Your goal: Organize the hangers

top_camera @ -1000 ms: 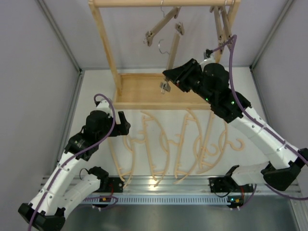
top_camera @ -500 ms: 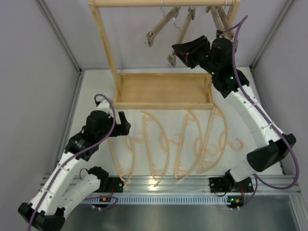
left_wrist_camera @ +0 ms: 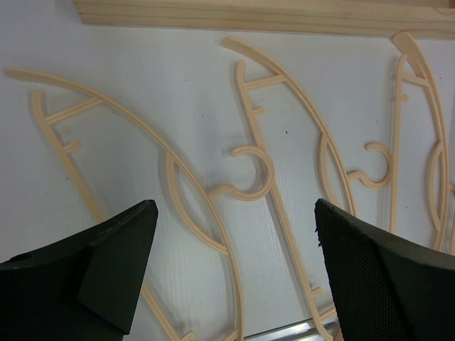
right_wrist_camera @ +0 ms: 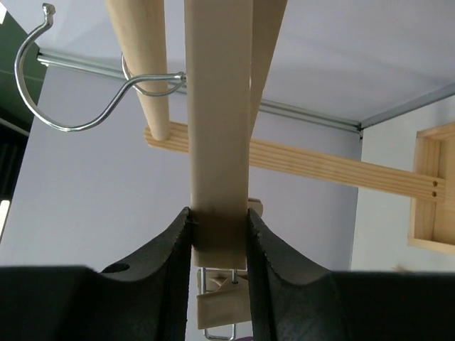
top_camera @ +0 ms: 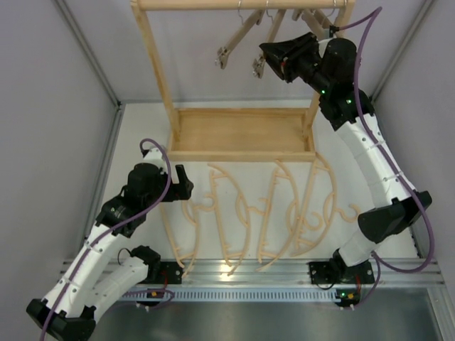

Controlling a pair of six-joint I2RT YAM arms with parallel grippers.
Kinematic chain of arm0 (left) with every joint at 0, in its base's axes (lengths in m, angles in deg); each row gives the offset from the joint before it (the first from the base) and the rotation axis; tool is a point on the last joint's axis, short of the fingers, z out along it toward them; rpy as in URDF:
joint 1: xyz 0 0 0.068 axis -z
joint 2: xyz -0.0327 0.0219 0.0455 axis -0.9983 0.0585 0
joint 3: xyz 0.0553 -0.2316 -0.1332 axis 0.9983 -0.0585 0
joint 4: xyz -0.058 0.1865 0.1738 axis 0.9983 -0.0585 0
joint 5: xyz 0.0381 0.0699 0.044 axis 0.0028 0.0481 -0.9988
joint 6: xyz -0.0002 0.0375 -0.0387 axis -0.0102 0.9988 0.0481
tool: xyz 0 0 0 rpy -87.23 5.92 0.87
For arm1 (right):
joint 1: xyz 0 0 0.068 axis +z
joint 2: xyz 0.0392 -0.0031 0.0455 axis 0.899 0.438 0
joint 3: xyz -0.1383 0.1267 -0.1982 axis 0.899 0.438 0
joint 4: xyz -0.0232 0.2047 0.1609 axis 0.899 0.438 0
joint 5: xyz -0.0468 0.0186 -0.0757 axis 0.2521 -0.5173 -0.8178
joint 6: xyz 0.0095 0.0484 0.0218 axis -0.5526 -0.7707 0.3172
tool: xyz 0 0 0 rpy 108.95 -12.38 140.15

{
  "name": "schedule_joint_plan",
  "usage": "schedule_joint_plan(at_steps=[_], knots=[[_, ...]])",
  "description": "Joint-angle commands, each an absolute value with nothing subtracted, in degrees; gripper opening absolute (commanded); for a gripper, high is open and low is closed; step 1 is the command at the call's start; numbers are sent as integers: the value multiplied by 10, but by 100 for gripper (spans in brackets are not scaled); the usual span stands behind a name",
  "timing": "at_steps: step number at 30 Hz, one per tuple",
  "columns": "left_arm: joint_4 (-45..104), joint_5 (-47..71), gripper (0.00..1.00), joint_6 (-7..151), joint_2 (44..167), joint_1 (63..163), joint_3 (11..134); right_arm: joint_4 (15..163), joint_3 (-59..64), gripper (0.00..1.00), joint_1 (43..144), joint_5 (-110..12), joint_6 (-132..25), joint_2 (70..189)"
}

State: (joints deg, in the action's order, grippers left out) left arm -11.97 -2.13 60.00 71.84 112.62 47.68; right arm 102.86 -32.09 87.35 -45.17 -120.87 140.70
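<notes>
Clamp bar (right_wrist_camera: 217, 142): pinched across its width between R gripper (right_wrist_camera: 218, 222) fingers, up at rack top rail (right_wrist_camera: 153, 71); long axis runs steeply from rail down to clip end, slanted toward L in top view. Metal hook (right_wrist_camera: 64, 106) lies against rail. Second clamp bar (top_camera: 238, 35) hangs just beside. Four curved hangers (top_camera: 245, 213) lie flat on table (top_camera: 142, 135), side by side, long axes near-to-far. L gripper (left_wrist_camera: 231, 220) hovers above them, jaws apart, holding nothing
</notes>
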Motion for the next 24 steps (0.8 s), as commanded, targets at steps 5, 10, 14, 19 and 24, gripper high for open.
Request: schedule_joint_plan(at_steps=[5, 10, 14, 19, 24], knots=[[-94, -30, 96, 599, 722, 1131, 474, 986, -390, 0, 856, -425, -1237, 1453], [-95, -31, 96, 598, 720, 1133, 474, 994, -409, 0, 850, -432, -1237, 1466], [-95, -31, 96, 599, 721, 1133, 474, 1001, -409, 1, 849, -433, -1235, 1468], [-94, -32, 96, 597, 716, 1133, 474, 1005, -406, 2, 849, -431, -1233, 1472], [-95, -35, 96, 597, 712, 1134, 474, 1005, -403, 8, 850, -429, -1232, 1473]])
